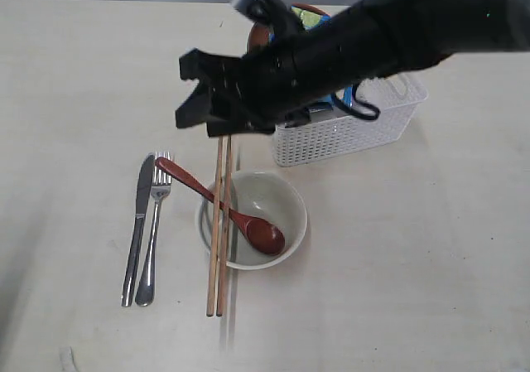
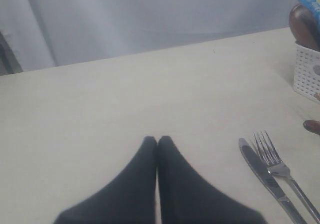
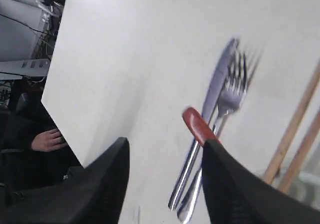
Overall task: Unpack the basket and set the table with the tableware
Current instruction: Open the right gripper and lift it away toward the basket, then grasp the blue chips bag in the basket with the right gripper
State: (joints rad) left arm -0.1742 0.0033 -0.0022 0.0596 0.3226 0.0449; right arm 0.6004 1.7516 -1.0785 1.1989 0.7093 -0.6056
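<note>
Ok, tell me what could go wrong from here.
The open right gripper hangs near the spoon handle; dropping could flip the spoon out of the bowl. The chopsticks lie propped on the bowl's rim and might roll if nudged. The arm crossing the basket could catch the plate standing in it.

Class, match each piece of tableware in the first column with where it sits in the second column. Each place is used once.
Column one
1. wooden spoon
2. chopsticks
3. knife
4. brown plate

Column two
A. sticking up out of the basket
B. flat on the table beside the fork
C. head inside the bowl
D. lying across the bowl's rim

Pairs: 1-C, 2-D, 3-B, 4-A
</note>
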